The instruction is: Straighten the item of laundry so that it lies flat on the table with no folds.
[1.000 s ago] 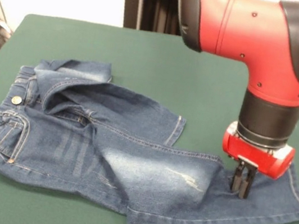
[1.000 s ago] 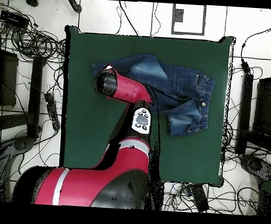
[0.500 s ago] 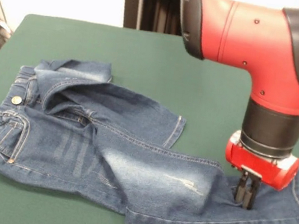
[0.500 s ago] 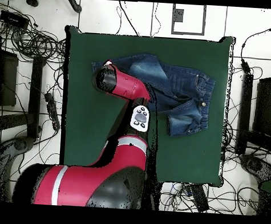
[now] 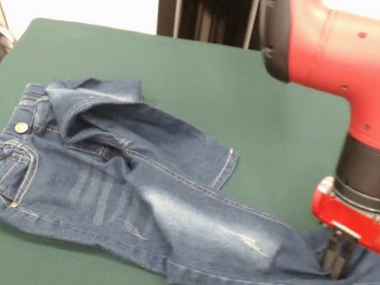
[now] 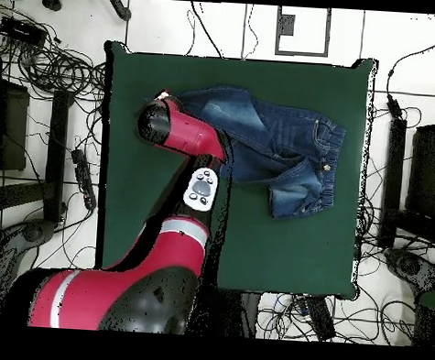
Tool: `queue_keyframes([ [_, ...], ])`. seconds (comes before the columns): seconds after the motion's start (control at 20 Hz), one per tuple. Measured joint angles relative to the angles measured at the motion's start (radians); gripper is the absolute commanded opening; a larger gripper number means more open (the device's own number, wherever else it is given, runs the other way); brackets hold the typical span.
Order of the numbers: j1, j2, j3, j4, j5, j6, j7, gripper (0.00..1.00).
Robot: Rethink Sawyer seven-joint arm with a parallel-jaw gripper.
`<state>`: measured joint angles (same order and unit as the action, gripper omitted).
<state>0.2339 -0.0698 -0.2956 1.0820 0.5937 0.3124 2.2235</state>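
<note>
Denim jeans [image 5: 144, 200] sprawled across the green table [image 5: 207, 80], waistband at left, upper leg folded over, gripper [image 5: 336, 261] lower right clamped onto the bunched hem of the long leg

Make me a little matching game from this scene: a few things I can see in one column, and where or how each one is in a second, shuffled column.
Things
1. Red and black gripper
2. Shorter leg of the blue denim jeans
3. Metal waist button of the jeans
4. Dark green felt table

Places or states
A. Lying under the whole garment, bare around it
B. Pressed down on the cuff end of the long leg, at the right of the front view
C. Folded across the garment behind the long leg
D. At the waistband end, at the left of the front view

Pairs: 1-B, 2-C, 3-D, 4-A
</note>
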Motion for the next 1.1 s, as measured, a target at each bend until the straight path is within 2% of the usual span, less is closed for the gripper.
queue_keyframes([
  [0.35, 0.089, 0.051, -0.074, -0.066, 0.088, 0.045, 0.181, 0.0],
  [0.75, 0.176, 0.07, -0.153, -0.103, 0.107, 0.18, 0.426, 0.0],
  [0.95, 0.194, 0.066, -0.154, -0.103, 0.105, 0.192, 0.475, 0.0],
  [1.0, 0.196, 0.065, -0.154, -0.103, 0.104, 0.192, 0.475, 1.0],
  [1.1, 0.196, 0.064, -0.154, -0.103, 0.104, 0.192, 0.475, 1.0],
])
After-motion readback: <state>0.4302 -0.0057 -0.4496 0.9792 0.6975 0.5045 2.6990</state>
